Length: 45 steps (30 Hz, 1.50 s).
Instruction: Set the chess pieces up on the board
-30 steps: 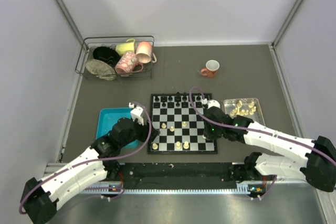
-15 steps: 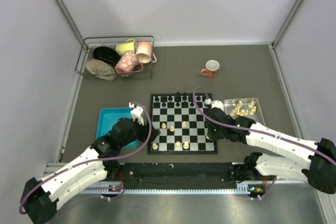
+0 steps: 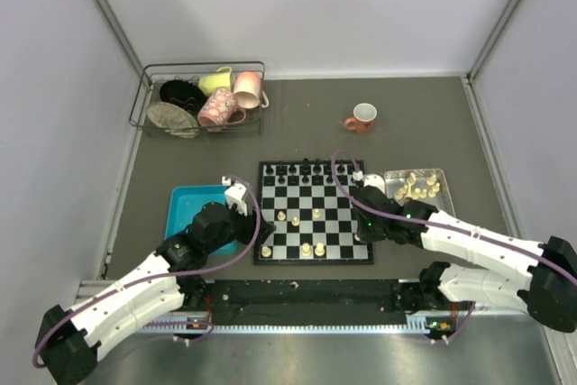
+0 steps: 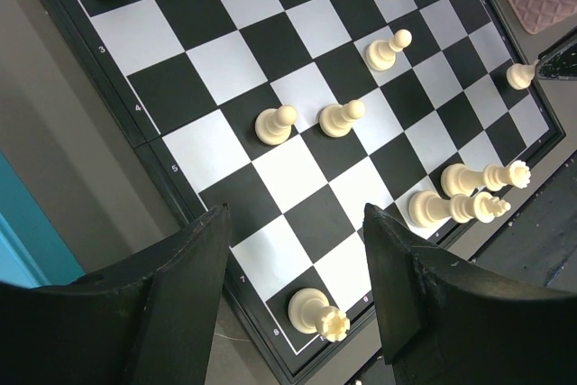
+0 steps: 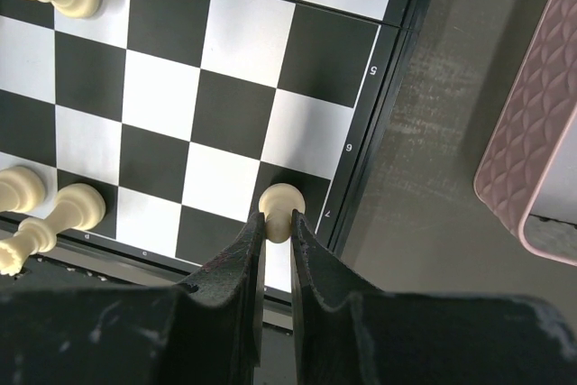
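Note:
The board (image 3: 311, 196) lies flat between my arms, with black figures along its far row. Several cream-white chess pieces stand on its near half: three pawns (image 4: 275, 123) mid-board, two tall pieces (image 4: 482, 176) on the near row and a rook (image 4: 317, 311) on the near left corner square. My left gripper (image 4: 296, 223) hangs open above that rook, touching nothing. In the right wrist view my right gripper (image 5: 278, 227) is shut on a white pawn (image 5: 280, 205) over a black square by the board's (image 5: 162, 96) right edge. More white pieces lie in the pink tray (image 3: 416, 188).
A blue tray (image 3: 189, 209) sits left of the board, under my left arm. A wire rack (image 3: 203, 101) with mugs and dishes stands at the back left. One red-and-white mug (image 3: 361, 118) is behind the board. The pink tray's wall (image 5: 532, 160) is close on my right gripper's right.
My right arm has shifted slightly towards the board's near right corner with the pawn in its jaws. The left arm has not moved.

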### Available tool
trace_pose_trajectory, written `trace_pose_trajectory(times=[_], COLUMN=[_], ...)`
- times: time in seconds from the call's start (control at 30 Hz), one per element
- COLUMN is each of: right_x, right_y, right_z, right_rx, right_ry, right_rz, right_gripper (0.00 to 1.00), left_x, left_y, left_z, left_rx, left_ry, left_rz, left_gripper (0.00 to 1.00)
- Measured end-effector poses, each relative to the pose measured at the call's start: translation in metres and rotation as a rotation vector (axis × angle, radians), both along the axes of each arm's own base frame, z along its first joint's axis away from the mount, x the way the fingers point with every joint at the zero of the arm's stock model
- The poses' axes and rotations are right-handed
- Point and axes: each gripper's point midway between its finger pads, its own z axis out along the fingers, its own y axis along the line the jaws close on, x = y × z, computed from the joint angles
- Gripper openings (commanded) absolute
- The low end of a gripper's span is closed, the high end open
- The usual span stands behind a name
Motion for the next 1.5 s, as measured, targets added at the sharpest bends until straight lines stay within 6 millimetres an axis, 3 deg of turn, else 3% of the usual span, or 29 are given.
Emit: trace_pose_trajectory(times=[0.3, 0.4, 0.53, 0.73, 1.03, 1.23, 1.5], right_x=[-0.002, -0.002, -0.002, -0.002, -0.002, 0.005, 0.008], right_y=[-0.002, -0.002, -0.002, -0.002, -0.002, -0.002, -0.002], right_z=[-0.007, -0.007, -0.007, -0.007, -0.008, 0.017, 0.033], right_rx=[-0.029, -0.030, -0.029, -0.026, -0.028, 0.048, 0.101], right_ry=[0.024, 0.024, 0.024, 0.026, 0.026, -0.063, -0.116], right_rz=[0.000, 0.000, -0.002, -0.008, -0.010, -0.025, -0.034], right_gripper=[0.04, 0.09, 0.32, 0.48, 0.55, 0.58, 0.58], left_x=[0.000, 0.000, 0.000, 0.000, 0.000, 0.006, 0.021], left_y=[0.000, 0.000, 0.000, 0.000, 0.000, 0.006, -0.009], left_z=[0.000, 0.000, 0.000, 0.000, 0.000, -0.009, 0.000], left_rx=[0.000, 0.000, 0.000, -0.001, -0.001, 0.093, 0.155], left_ry=[0.000, 0.000, 0.000, 0.000, 0.001, 0.065, 0.101], left_rz=[-0.001, 0.000, 0.000, -0.001, -0.003, 0.043, 0.028], left_gripper=[0.66, 0.66, 0.66, 0.66, 0.64, 0.57, 0.56])
